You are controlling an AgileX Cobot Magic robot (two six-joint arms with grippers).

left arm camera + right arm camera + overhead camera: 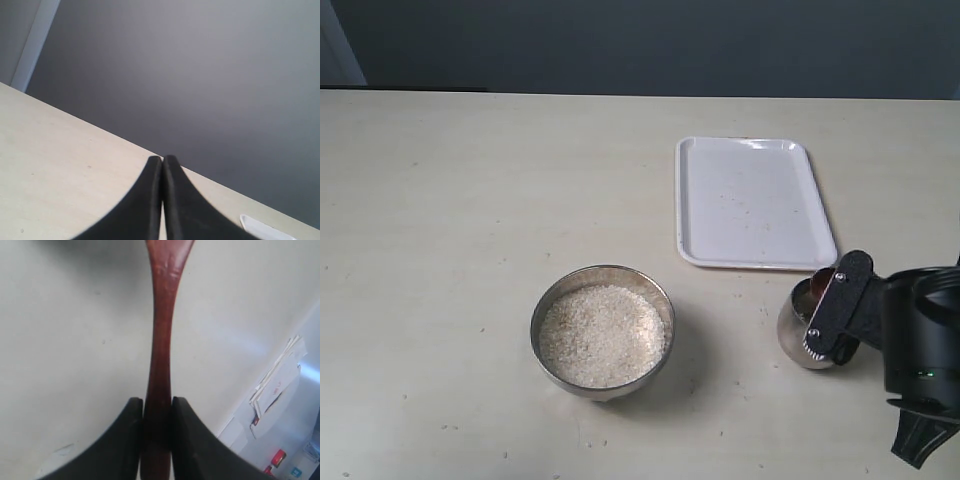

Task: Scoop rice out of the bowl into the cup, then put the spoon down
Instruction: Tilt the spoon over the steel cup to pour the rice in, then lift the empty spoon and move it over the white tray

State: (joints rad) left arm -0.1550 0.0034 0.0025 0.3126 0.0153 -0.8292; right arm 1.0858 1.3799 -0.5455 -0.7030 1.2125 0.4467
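Right gripper (157, 402) pinches spoon (161, 340), head at cup (795, 325): looks like pour step. Left gripper (163, 159) pressed together, empty. Next needs a tilt over the cup, no spilling.

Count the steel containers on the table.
2. The bowl, holding rice, sits mid-table; the cup stands to its right, partly hidden by the right gripper.

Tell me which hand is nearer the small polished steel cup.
Right. The right hand, shut on the dark reddish wooden spoon, is right beside the small polished steel cup. The left hand, shut, is outside the exterior view; its wrist camera shows table but no cup.
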